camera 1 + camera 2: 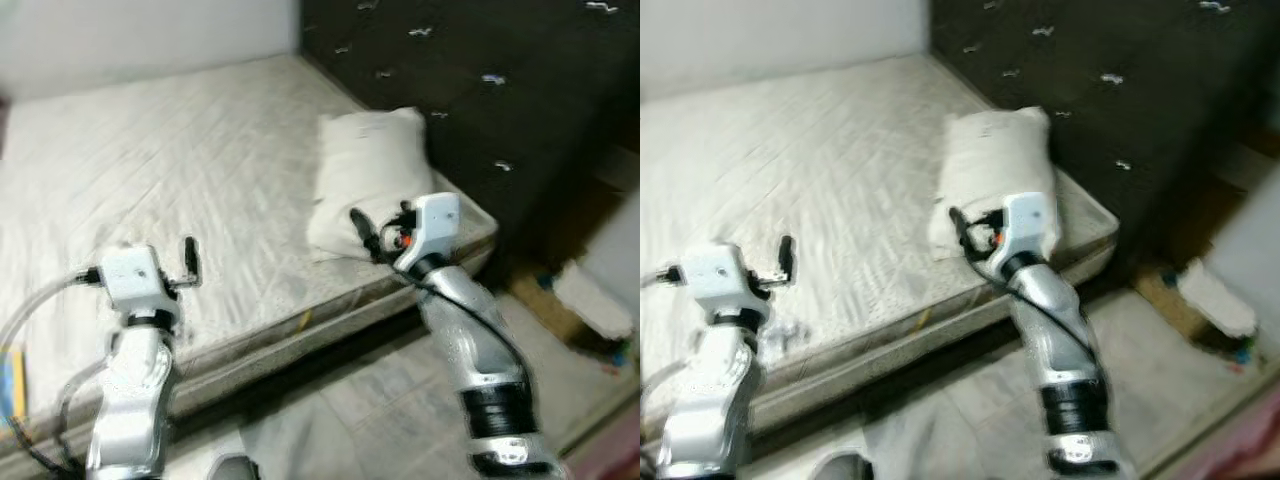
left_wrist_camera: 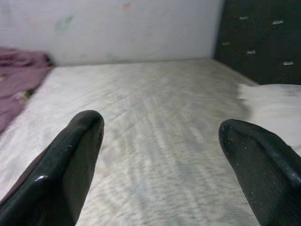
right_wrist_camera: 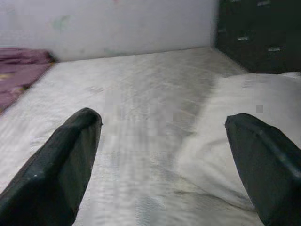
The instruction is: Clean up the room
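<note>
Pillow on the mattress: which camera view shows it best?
The left eye view: the whole pillow lies near the dark headboard, the open right gripper at its near edge. The right eye view matches. The right wrist view gives part of it; the left wrist view, a corner.

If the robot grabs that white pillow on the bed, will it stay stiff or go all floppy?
Probably floppy. The pillow looks soft and puffy, with wrinkled, sagging corners, so it would likely droop around the right hand, which is open beside it. It also looks light for its size. Lying flat on the mattress, it should slide when pushed rather than roll.
</note>
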